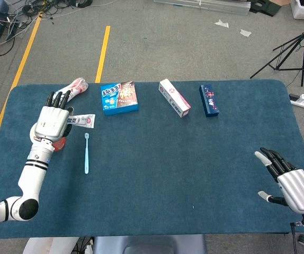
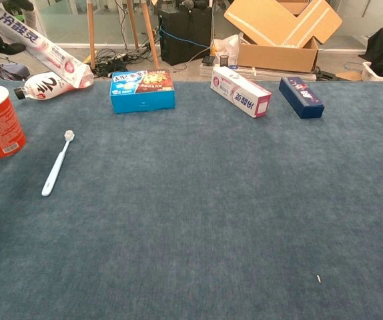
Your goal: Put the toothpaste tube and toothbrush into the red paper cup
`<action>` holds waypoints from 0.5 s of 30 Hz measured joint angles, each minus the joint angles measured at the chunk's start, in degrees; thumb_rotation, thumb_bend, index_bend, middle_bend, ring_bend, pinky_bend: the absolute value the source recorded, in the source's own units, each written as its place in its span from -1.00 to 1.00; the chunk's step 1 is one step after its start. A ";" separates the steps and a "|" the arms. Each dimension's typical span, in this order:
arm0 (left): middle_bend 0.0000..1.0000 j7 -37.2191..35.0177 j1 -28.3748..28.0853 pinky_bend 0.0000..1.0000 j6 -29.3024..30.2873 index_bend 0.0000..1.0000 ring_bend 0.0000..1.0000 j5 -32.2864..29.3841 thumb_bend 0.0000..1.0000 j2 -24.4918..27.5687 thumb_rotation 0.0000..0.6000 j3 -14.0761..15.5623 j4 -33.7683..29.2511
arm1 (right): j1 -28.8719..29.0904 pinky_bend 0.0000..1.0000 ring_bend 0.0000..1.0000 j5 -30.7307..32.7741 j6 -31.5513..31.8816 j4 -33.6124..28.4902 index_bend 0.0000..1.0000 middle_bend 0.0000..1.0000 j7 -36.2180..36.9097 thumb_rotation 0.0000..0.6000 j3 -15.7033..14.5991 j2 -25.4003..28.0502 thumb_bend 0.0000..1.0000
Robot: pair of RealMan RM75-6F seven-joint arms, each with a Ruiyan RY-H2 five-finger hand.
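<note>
Left arm reaching forward along the left side of the table, white forearm with dark-banded wrist. Left hand (image 1: 53, 121) back-up in the head view, dark fingertips (image 1: 60, 97) pointing away from the robot, gripping the toothpaste tube (image 1: 82, 120), which projects to the right of the hand. Right hand (image 1: 291, 181) low at the right edge, palm hidden, fingers spread and slightly curled, thumb out to the left, holding nothing. Right wrist barely visible at the bottom corner.
</note>
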 measured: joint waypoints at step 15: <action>-1.00 1.89 2.48 -1.00 1.63 0.81 -1.00 -0.68 -0.21 6.72 1.00 1.71 -2.50 | -0.06 -0.13 -0.78 -1.38 0.32 -1.03 -0.85 -0.82 -1.37 1.00 -0.33 0.16 -1.00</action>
